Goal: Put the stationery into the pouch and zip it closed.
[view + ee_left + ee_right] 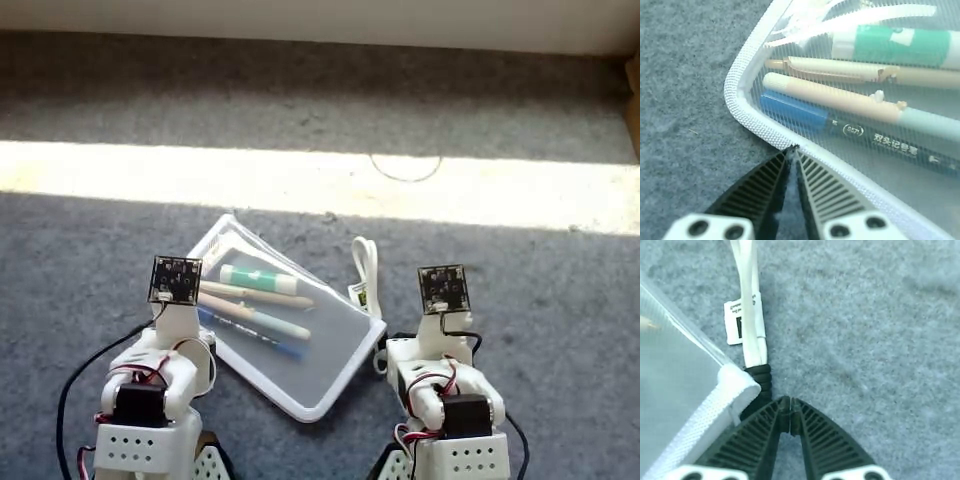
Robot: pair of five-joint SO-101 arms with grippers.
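We see the pouch [318, 372] in the lower middle of the high view, between the arms, with pens [262, 300] inside. The left gripper [792, 149], fingers together, touches its white edge. The right gripper [790, 402], likewise pressed together, sits just beside its corner and strap [751, 290].

Left arm [160, 395] and right arm [447, 405]: white printed shells around black servo blocks, perforated white bases, loops of red, white and black wires [140, 372] at the joints, and a black cable [68, 400] trailing off the left one. Each wrist carries a square black camera board [176, 279] on a white bracket. Left gripper [792, 149] and right gripper [786, 402]: black ribbed triangular fingers [760, 185] on white mounts with dark round screw holes [699, 227].
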